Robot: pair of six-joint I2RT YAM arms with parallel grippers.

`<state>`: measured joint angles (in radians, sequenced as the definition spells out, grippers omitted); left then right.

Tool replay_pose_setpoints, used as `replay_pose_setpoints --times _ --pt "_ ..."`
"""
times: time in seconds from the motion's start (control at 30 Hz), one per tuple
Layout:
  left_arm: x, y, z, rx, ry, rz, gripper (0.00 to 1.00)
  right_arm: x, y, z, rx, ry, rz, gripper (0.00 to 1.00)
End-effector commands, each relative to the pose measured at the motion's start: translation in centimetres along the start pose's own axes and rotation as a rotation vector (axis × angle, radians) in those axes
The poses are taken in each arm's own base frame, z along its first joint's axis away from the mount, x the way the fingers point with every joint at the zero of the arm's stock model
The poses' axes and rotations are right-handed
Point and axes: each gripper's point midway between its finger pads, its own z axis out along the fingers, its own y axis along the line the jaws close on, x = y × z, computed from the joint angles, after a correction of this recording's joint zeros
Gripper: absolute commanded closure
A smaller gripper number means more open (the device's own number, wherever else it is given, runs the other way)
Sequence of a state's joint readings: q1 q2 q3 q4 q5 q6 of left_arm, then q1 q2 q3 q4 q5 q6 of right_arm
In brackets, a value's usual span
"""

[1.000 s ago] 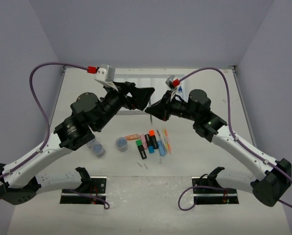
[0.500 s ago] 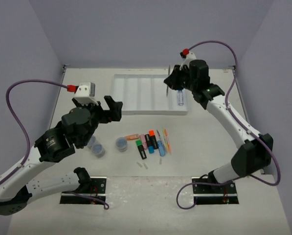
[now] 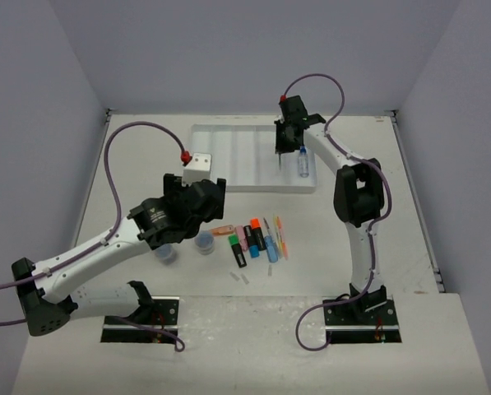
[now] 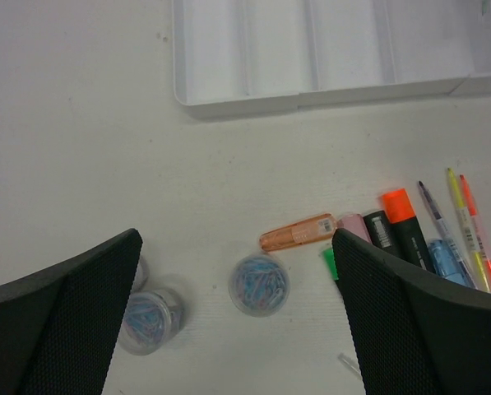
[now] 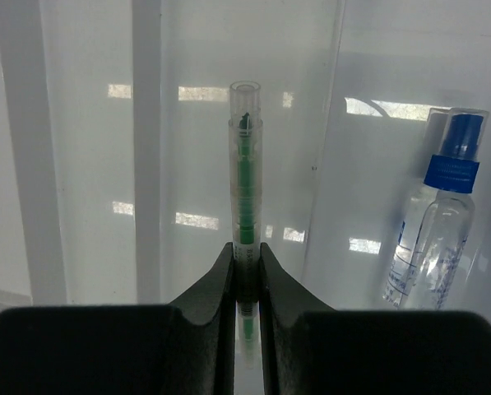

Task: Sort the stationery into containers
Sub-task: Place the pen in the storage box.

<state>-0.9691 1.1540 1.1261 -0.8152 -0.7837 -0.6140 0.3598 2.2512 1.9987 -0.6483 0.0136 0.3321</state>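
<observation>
**Green pen pinched near its middle above the tray**

The green pen (image 5: 246, 189) is a thin clear barrel with green inside; I judge it light, stiff and smooth, so it can slip or swing if the grip is loose; the hold near the middle leaves both ends free, and a hold nearer one end would be less steady. Its long axis runs across the right fingers (image 5: 212, 284), which are clamped together on it; its ends stick out on both sides of them, and in the right wrist view it runs parallel to the dividers. Whether either end touches the floor of the tray I cannot tell. Just beside it, in the neighbouring compartment, lies the bottle (image 5: 430, 222) with its blue cap.

Well apart, high above the tabletop (image 4: 81, 123) near the tray, the left fingers (image 4: 64, 313) stand wide apart and hold nothing; under them are three tubs (image 4: 259, 284), the highlighters (image 4: 401, 210) and the thin pens (image 4: 467, 230), not yet sorted.
</observation>
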Motion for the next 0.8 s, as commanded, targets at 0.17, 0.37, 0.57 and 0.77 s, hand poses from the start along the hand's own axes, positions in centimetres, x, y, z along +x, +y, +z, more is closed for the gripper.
replay_pose_setpoints --times 0.17,0.37,0.57,0.77 --pt "-0.2 5.5 -2.7 -0.051 -0.116 -0.059 0.0 -0.6 1.6 0.5 -0.04 -0.007 0.021 0.99" --pt "2.7 5.0 -1.0 -0.068 -0.058 0.006 0.0 -1.1 1.9 0.4 -0.051 -0.017 0.014 0.94" --pt "3.6 4.4 -0.2 -0.073 -0.017 0.068 0.0 -0.7 2.3 0.5 -0.064 0.004 -0.006 0.86" --pt "3.3 4.2 -0.5 -0.04 -0.038 0.052 0.0 -1.0 3.2 -0.1 -0.09 0.002 -0.018 0.68"
